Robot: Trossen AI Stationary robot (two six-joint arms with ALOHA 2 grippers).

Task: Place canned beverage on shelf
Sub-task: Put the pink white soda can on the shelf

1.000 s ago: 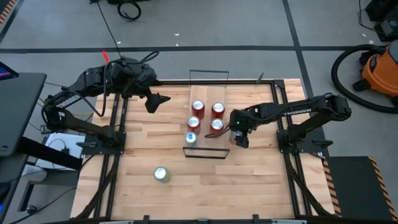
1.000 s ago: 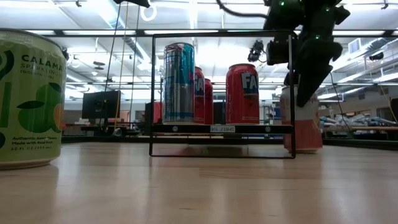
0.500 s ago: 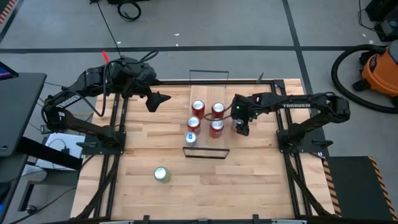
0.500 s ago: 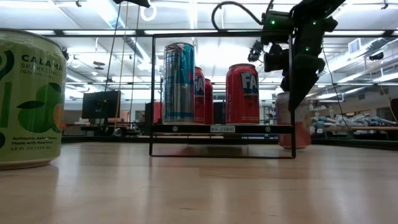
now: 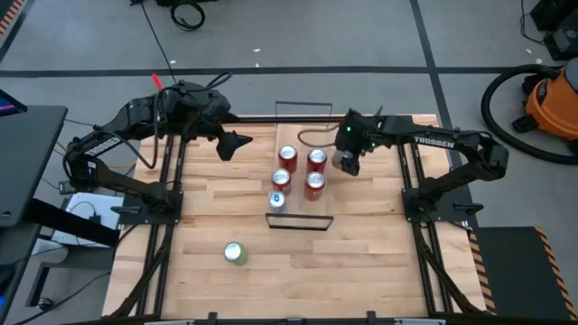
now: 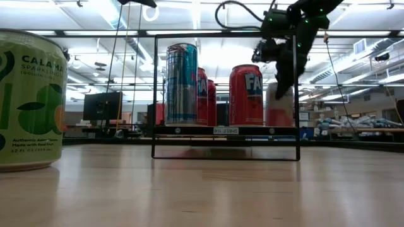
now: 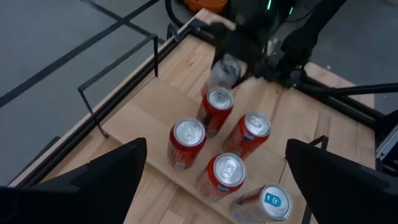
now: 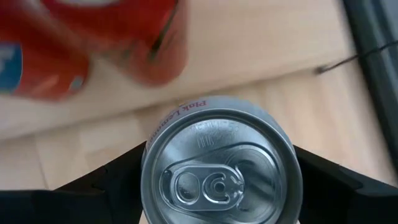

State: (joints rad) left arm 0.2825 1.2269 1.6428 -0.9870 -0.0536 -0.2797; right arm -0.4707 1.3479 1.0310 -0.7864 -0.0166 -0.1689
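A green lime sparkling-water can (image 5: 235, 253) was seen standing alone on the butcher-block tabletop (image 5: 361, 262), well apart from the rest and toward the near edge; in the low view it (image 6: 28, 101) filled the left of the picture. The left gripper (image 5: 237, 143) was held above the far-left part of the table, short of the shelf, with its fingers (image 7: 93, 180) spread wide and nothing between them.

The shelf (image 5: 302, 135), a narrow light-wood board with black wire rails (image 5: 303, 105) at its short ends, was found at the middle of the table. Five cans were counted standing upright on it: four red soda cans (image 5: 287, 155) in two pairs and one blue-and-silver can (image 5: 277, 201) at the near end, beside the near rail. In the low view the blue-and-silver can (image 6: 182, 83) was seen at the front left and a red can (image 6: 246, 94) to its right.

The right gripper (image 5: 347, 159) was positioned at the right edge of the shelf, just beside the far red cans. Its fingers (image 8: 115, 177) were closed on a pale pink canned beverage (image 8: 221, 168), held upright from above with the silver lid and pull tab in plain sight. In the low view the pink can (image 6: 279, 104) was seen hanging level with the cans on the shelf, behind the right post of the near rail; whether its base touched the board could not be told.
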